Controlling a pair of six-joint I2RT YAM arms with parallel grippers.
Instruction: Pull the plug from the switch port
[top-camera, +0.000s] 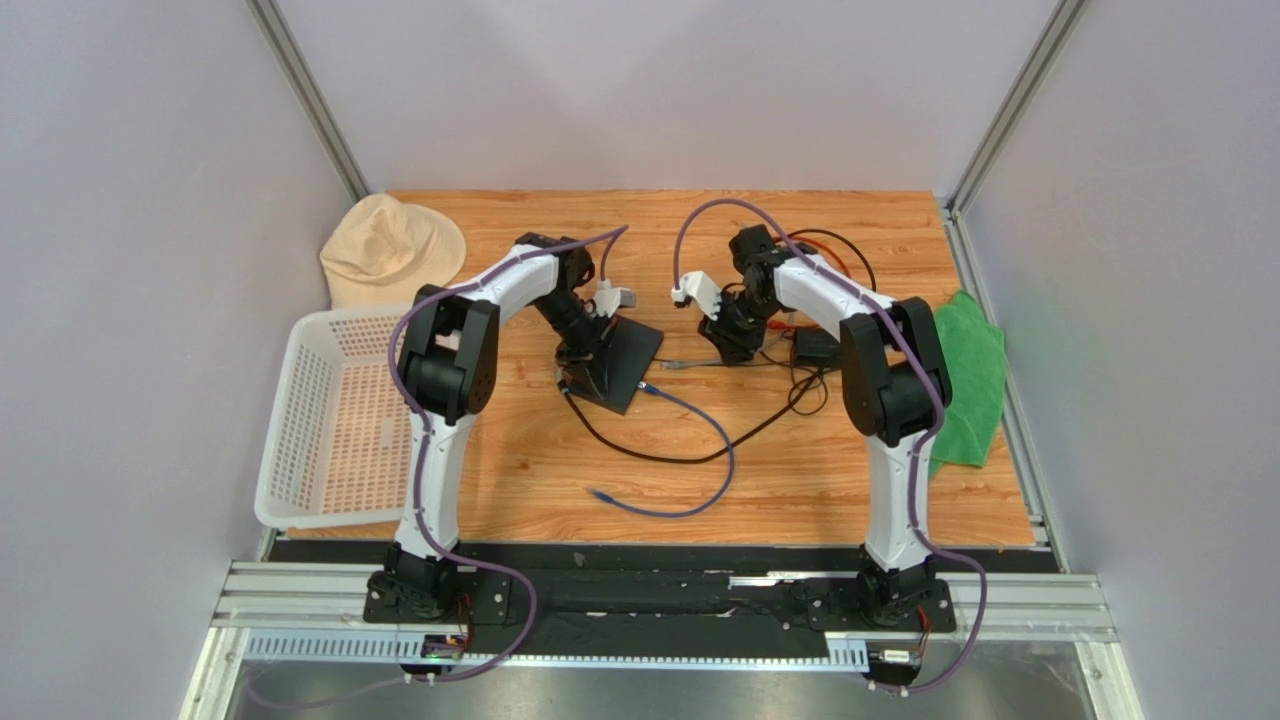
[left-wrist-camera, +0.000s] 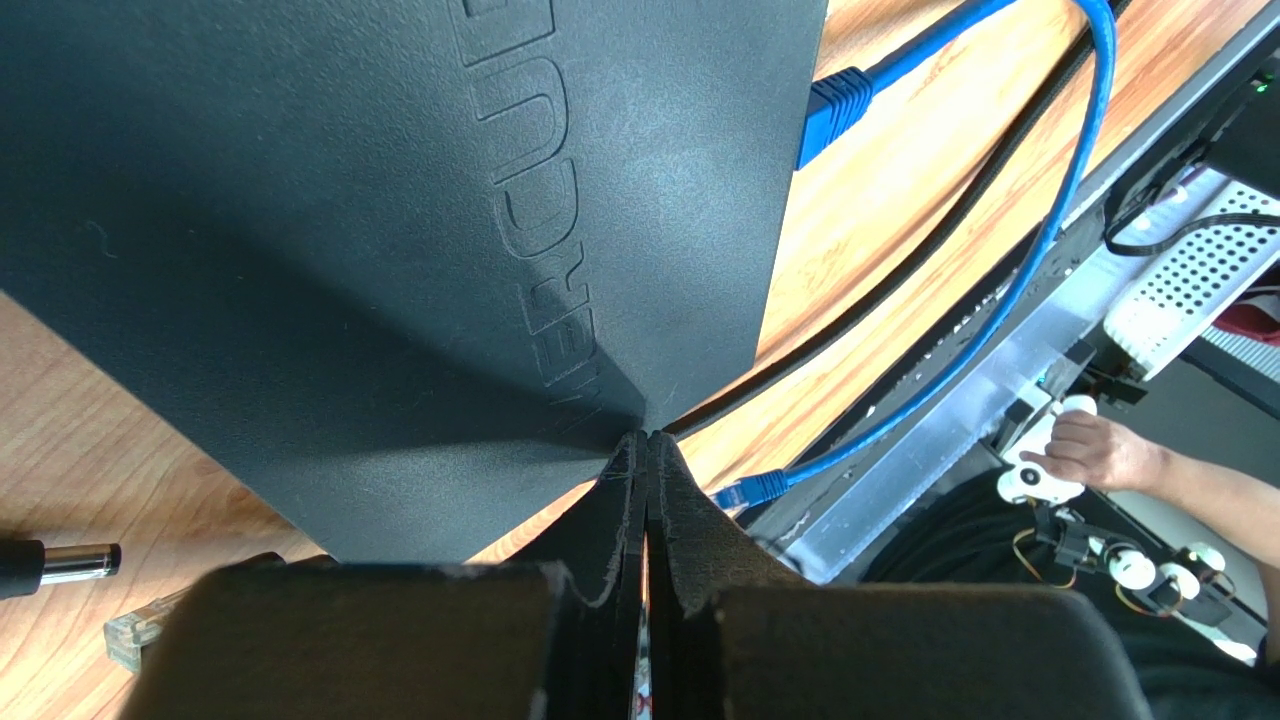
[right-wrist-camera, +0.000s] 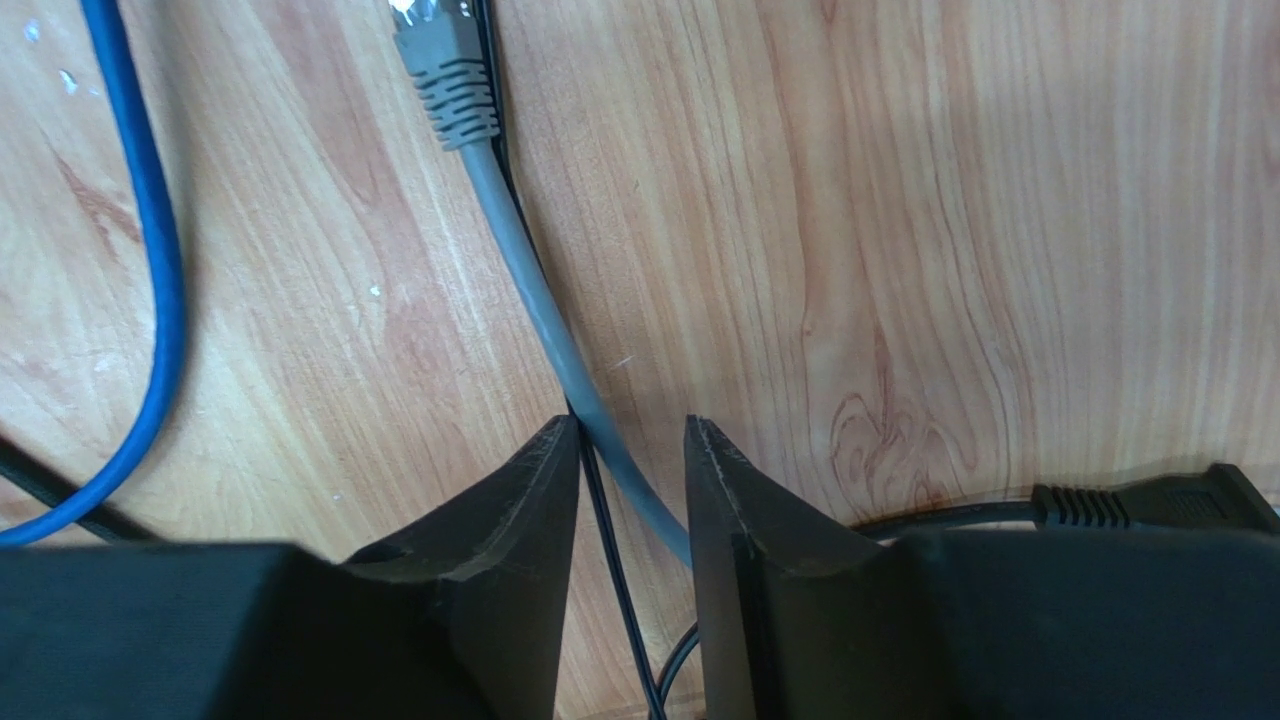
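The flat black box (top-camera: 619, 360) lies left of the table's middle and covers the upper left of the left wrist view (left-wrist-camera: 376, 225). The blue plug (left-wrist-camera: 834, 108) sits at the box's narrow edge; the port itself is hidden behind it. In the top view the plug (top-camera: 646, 387) is at the box's near right edge, and its blue cable (top-camera: 706, 450) loops toward me. My left gripper (left-wrist-camera: 649, 438) is shut and empty, tips touching the box's corner. My right gripper (right-wrist-camera: 631, 435) is open, low over the wood right of the box, straddling a grey cable (right-wrist-camera: 519, 255).
A grey plug (right-wrist-camera: 436, 60), a thin black wire and a black power plug (right-wrist-camera: 1150, 503) lie near my right gripper. A black adapter brick (top-camera: 819, 348), green cloth (top-camera: 969, 375), white basket (top-camera: 323, 420) and beige hat (top-camera: 391, 248) ring the table. A metal-tipped black cable (left-wrist-camera: 60, 563) lies beside the box.
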